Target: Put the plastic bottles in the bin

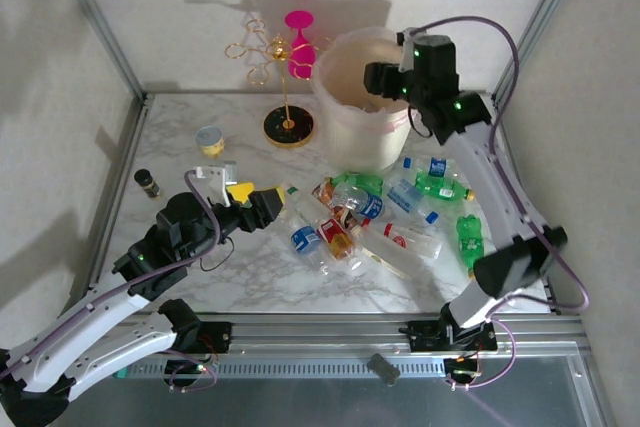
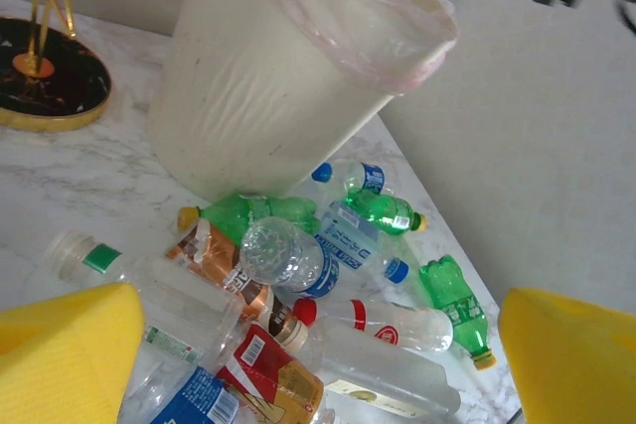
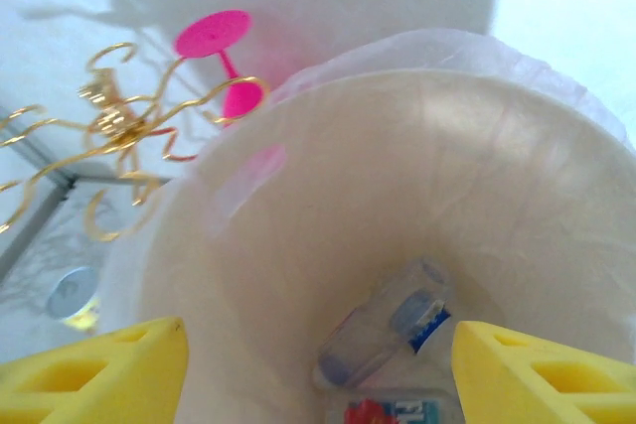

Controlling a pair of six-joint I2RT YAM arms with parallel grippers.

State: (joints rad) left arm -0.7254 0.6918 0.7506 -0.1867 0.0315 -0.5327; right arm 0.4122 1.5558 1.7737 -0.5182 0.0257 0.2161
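Plastic bottles point(image 1: 370, 217): most heaped on counter point(image 1: 250, 272) against bin point(image 1: 350, 137); a few inside. Right hand point(image 1: 377, 79) over bin mouth, wide open, empty. Left hand point(image 1: 280, 202) wide open, empty, facing heap. Risk: overlapping round bottles could slip or roll when gripped.

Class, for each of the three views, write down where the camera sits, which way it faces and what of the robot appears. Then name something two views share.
Top external: above, behind the bases, looking down on the table; left gripper, right gripper, both arms.
Left wrist: low over the table, facing the plastic bottles and bin; own yellow fingers.
Right wrist: over the bin, looking down inside; own yellow fingers.
Shared: both wrist views show the bin.
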